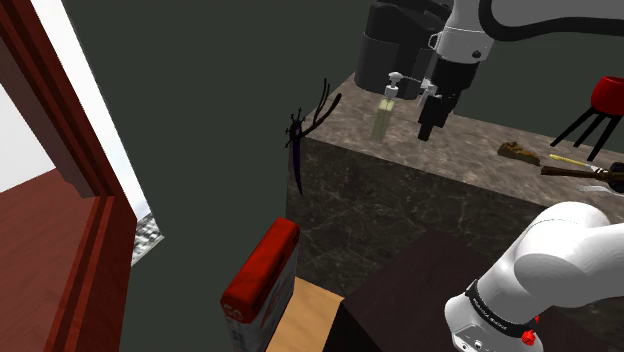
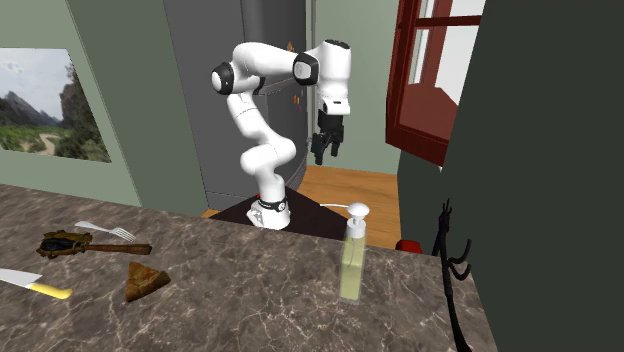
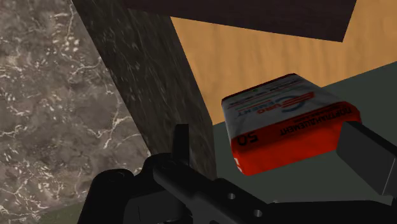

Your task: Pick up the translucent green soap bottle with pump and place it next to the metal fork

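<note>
Gripper: all-black two-finger gripper [image 2: 325, 151], fingers apart, empty.
Bottle: translucent pale-green pump bottle [image 2: 353, 258], upright near the edge of the mottled stone counter [image 2: 250, 295] (silver fork [image 2: 108, 231] well apart).
Risk: a glancing approach may topple it overboard.

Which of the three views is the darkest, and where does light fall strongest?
Shoulder view: the dimmest; the window is plain white glare, while the soap bottle stands on a faintly lit countertop. Second exterior view: brighter and even; the bottle looks pale and see-through. Wrist view: the wooden floor is bright, the counter's side wall dark.
</note>
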{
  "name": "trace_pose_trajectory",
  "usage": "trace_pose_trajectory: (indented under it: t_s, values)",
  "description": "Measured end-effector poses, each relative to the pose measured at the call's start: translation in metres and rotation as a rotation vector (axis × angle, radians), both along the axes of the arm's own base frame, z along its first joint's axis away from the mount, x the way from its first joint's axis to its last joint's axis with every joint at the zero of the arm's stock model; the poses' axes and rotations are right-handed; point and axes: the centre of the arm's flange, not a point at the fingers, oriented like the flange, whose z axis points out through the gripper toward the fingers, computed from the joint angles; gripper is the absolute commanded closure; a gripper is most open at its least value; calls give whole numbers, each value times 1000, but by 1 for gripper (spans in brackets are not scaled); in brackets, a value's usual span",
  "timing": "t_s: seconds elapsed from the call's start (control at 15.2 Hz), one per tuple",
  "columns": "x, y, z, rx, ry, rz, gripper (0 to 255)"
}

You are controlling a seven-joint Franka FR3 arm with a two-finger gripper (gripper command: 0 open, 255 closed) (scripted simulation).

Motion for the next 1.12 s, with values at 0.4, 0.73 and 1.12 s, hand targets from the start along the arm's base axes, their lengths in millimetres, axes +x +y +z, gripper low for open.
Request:
trace_pose_trajectory:
  t_s: [0.4,0.73,1.12]
  values:
    - [36,-35,3,-6,-19,23,0]
    - [81,-73,16,-14,-43,52,0]
    - [138,-122,26,-25,-71,86,0]
